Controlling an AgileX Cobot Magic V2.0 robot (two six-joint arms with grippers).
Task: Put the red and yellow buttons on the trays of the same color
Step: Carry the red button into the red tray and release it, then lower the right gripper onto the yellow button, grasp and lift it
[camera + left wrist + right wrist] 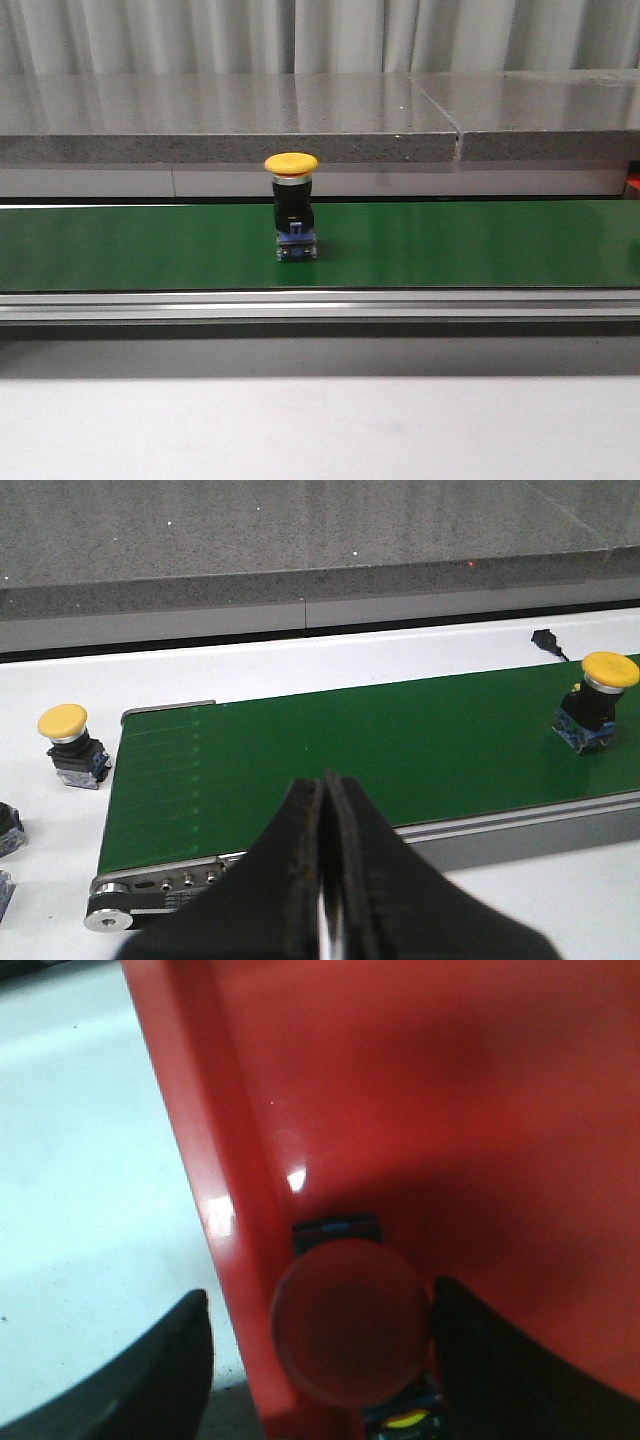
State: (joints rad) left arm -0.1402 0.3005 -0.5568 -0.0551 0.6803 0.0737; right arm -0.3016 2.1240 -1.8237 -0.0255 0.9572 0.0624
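Observation:
A yellow button [291,205] with a black body stands upright on the green belt [480,245]; the left wrist view shows this yellow button [597,700] far along the belt. A second yellow button [70,745] stands on the white table beside the belt's end. My left gripper [325,782] is shut and empty, over the belt's near rail. A red button [350,1325] stands in the red tray [480,1110] close to its wall. My right gripper [320,1360] is open astride it, one finger outside the wall. No yellow tray shows. Neither gripper shows in the front view.
A grey stone ledge [230,120] runs behind the belt. A black cable plug [546,640] lies on the white table beyond the belt. Dark parts [6,832] poke in at the edge near the second yellow button. A red sliver [633,186] shows at the far right.

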